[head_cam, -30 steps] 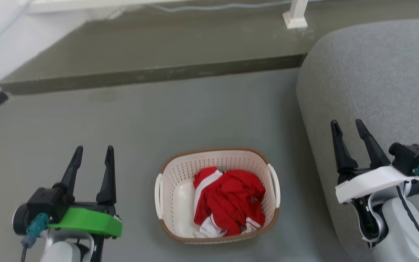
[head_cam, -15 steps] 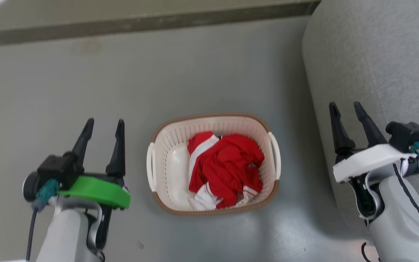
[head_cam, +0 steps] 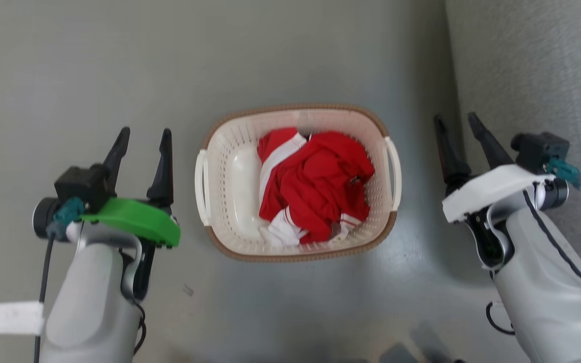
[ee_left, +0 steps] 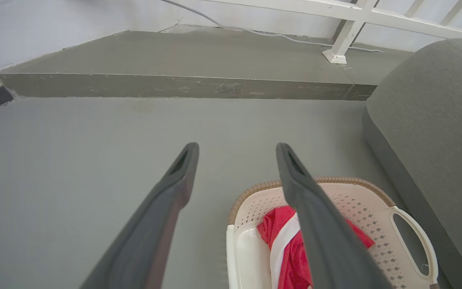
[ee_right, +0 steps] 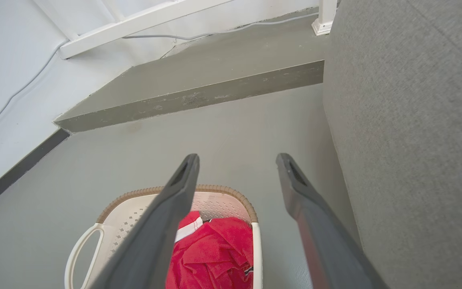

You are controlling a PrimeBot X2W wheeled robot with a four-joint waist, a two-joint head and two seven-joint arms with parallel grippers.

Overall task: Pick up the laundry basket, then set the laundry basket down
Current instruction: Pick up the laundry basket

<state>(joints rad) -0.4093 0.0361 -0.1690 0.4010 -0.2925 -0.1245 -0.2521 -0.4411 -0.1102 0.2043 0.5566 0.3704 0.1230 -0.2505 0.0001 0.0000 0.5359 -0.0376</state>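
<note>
About halfway up the head view, the left hand (head_cam: 146,132) and the right hand (head_cam: 455,117) are hovering on either side of the laundry basket (head_cam: 230,146), each with its two dark fingers parted and nothing between them. Neither hand is touching the basket. The left one is hanging near the basket's left handle (head_cam: 200,186), the right one near its right handle (head_cam: 395,174).

The basket is sitting upright on the grey floor (head_cam: 94,60), between the two hands. A crumpled red garment with white stripes (head_cam: 321,181) is lying inside it, taking up its right part. Just beside the right hand, a grey upholstered sofa (head_cam: 532,65) is crowding that side, its flank running close along the basket's right.

Farther off, in the wrist views, a low concrete step (ee_left: 175,86) is crossing the floor. Beyond it a white railing post (ee_left: 341,44) is standing on the raised level, with a pale cable (ee_left: 255,33) trailing along the foot of the white wall (ee_left: 34,32).
</note>
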